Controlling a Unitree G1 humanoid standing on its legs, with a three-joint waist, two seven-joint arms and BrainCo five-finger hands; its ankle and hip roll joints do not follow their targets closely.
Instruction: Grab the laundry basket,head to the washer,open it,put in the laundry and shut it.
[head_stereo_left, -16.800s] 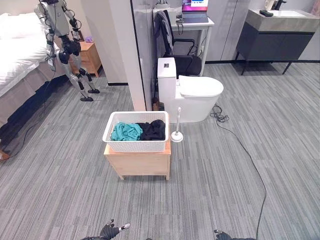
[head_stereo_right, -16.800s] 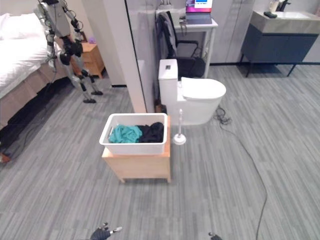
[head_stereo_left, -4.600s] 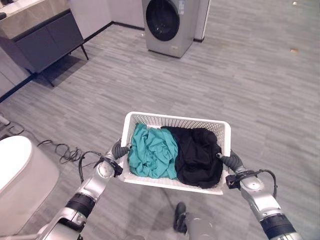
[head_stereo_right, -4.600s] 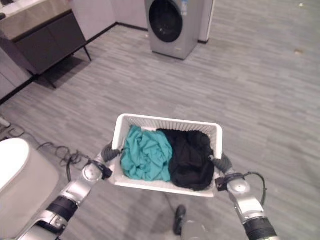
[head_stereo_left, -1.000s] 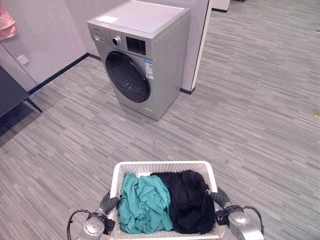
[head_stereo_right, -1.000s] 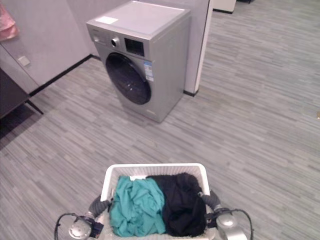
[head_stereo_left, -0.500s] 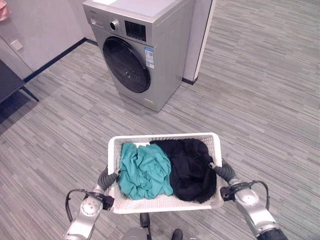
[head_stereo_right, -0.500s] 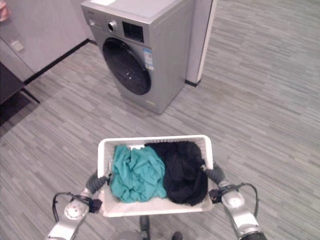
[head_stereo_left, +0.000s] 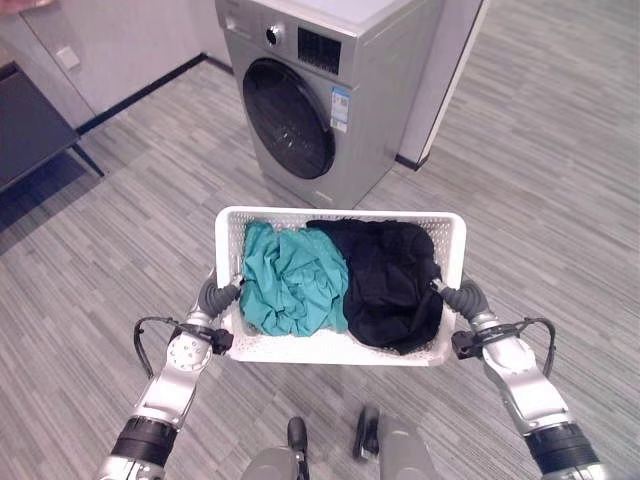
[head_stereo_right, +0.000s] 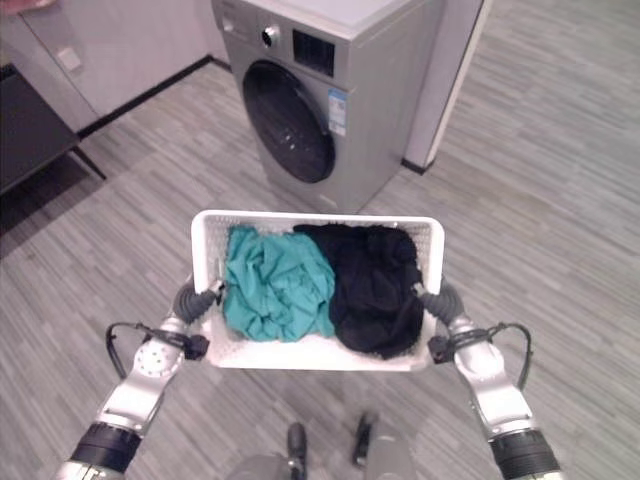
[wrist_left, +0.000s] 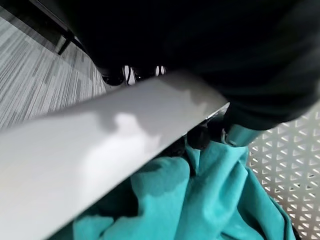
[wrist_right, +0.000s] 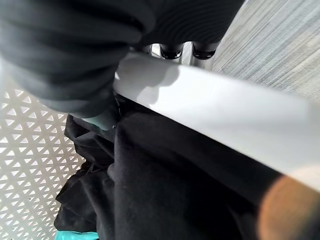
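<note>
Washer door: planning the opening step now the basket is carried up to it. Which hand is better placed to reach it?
Probably the left hand. The washer door stands ahead, left of the basket's middle. The right hand is farther off. Both grip the rim, so the basket must go down first.

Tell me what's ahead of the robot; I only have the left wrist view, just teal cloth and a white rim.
Observer: A silver washer stands just past the laundry basket, its round dark door shut.
Operator: Is the right side of the basket held too?
Observer: Yes, the right hand grips the right rim, as the left hand grips the left.
Operator: Anything in there besides the teal cloth?
Observer: A black garment fills the right half, beside the teal garment.
</note>
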